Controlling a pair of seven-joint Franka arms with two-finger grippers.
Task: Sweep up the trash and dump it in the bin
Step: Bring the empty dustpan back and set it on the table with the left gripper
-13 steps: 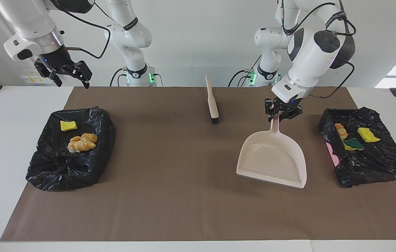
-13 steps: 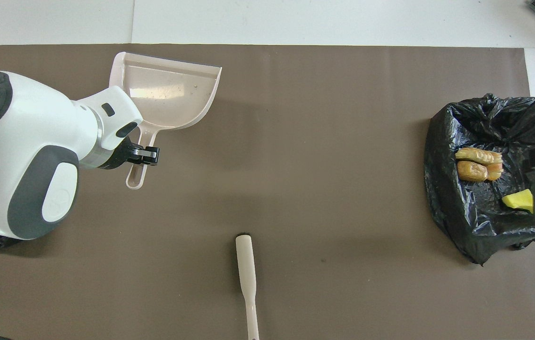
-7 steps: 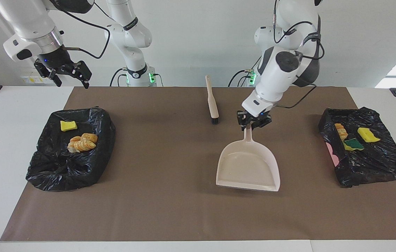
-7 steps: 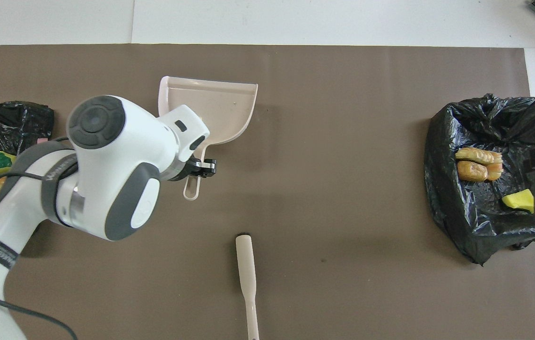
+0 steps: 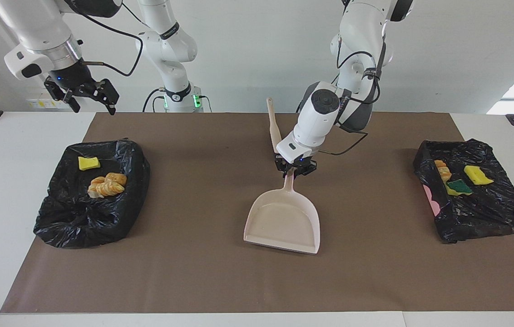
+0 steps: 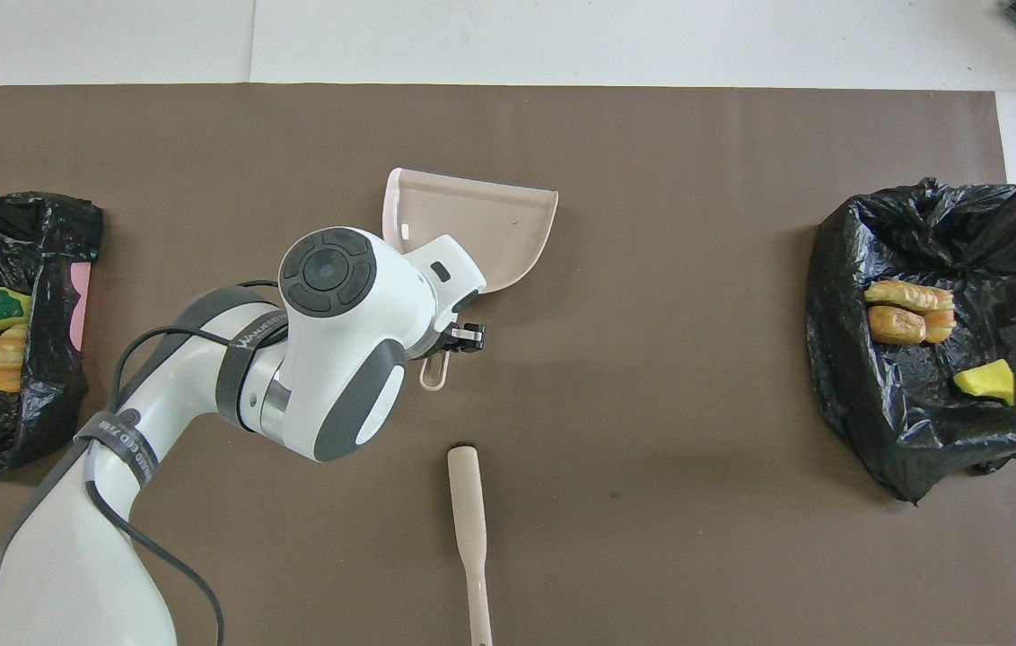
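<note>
The trash (image 5: 106,184) already sits in both black bins (image 5: 89,195), none loose on the brown mat (image 5: 202,272). The empty dustpan (image 5: 284,222) hangs mid-table, its handle clamped by the left gripper (image 5: 294,171), beside the brush (image 5: 274,125). The right gripper (image 5: 91,95) waits wide open above its bin; only putting the tools down seems left.

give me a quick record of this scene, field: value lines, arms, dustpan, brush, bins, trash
left claw: shut on dustpan handle
dustpan: pale pink, empty, mid-mat
right claw: open, waiting above the mat's corner
brush: lying on mat, nearer the robots than dustpan
bins: two black-bagged, one at the right arm's end, one at the left arm's end
trash: scraps in both bins, none seen on mat
</note>
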